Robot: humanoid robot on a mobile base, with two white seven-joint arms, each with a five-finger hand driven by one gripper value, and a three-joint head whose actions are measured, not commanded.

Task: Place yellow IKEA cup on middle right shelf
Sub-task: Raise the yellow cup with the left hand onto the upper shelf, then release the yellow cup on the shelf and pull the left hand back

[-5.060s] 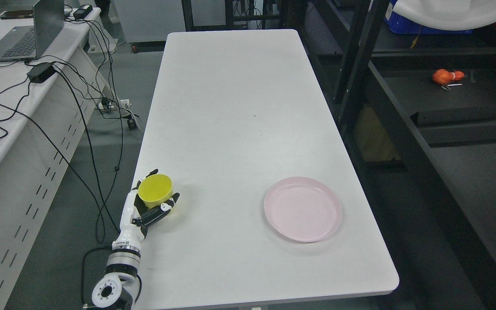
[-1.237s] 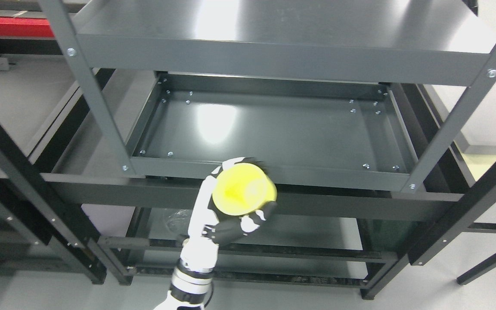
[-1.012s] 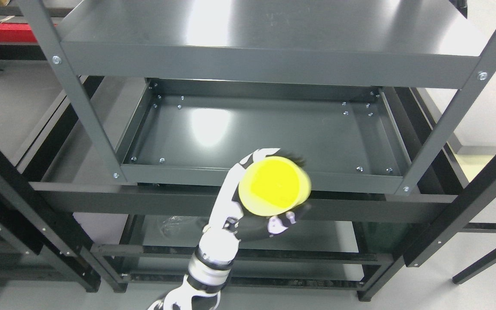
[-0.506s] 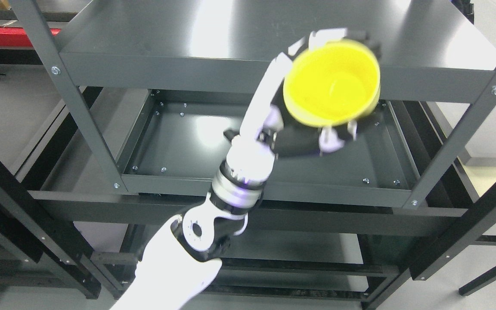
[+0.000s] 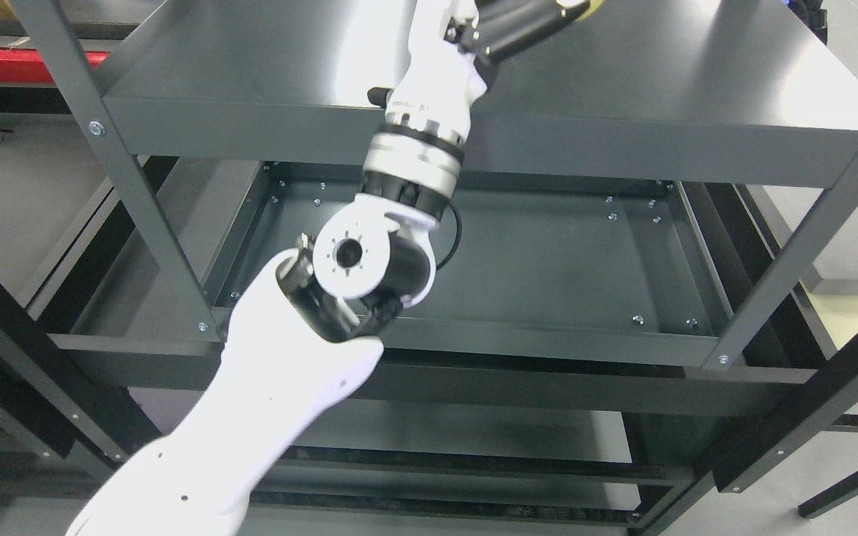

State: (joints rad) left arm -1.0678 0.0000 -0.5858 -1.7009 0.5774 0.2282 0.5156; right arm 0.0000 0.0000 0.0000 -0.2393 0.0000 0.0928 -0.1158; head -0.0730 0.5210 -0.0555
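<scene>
Where the left hand (image 5: 518,22) exits — a yellow cup (image 5: 584,7) sliver.

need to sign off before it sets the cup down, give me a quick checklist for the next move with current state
1. Cup in full view: not ok, only a yellow sliver at the top edge.
2. Left hand grip on it: cannot tell, mostly cropped.
3. Middle shelf free of objects: ok.
4. Hand at that level: ok, it is over the middle shelf.
5. Left arm clear of the front post: ok.
6. Right arm: cannot tell, out of view.
</scene>
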